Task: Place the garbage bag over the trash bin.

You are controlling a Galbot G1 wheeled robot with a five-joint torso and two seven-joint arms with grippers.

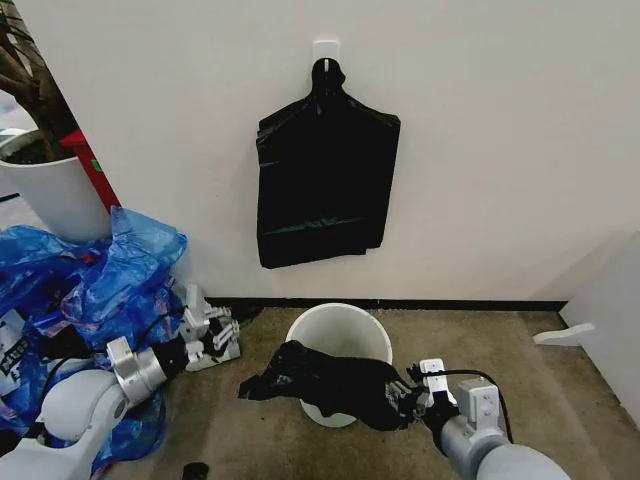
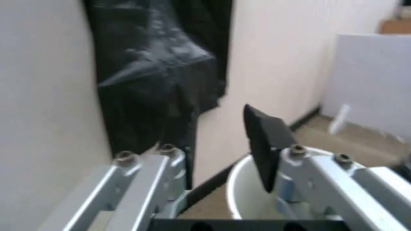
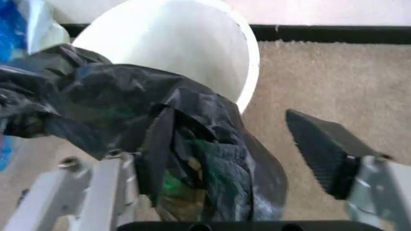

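Observation:
The cream-white trash bin (image 1: 340, 332) stands on the carpet by the wall. The black garbage bag (image 1: 325, 382) lies crumpled over the bin's near rim and spills down its front. My right gripper (image 1: 410, 396) is at the bag's right end. In the right wrist view the right gripper (image 3: 224, 139) is open, with the garbage bag (image 3: 128, 101) draped over one finger and the other black pad (image 3: 321, 149) bare, next to the trash bin (image 3: 173, 43). My left gripper (image 1: 212, 332) is open and holds nothing, left of the bin. In the left wrist view the left gripper (image 2: 212, 139) points toward the bin (image 2: 247, 190).
A flat black bundle (image 1: 322, 180) hangs from a wall hook above the bin. Blue plastic bags (image 1: 100, 290) are heaped at the left by my left arm, with a white plant pot (image 1: 50, 195) behind them. A white panel (image 1: 610, 320) stands at the right.

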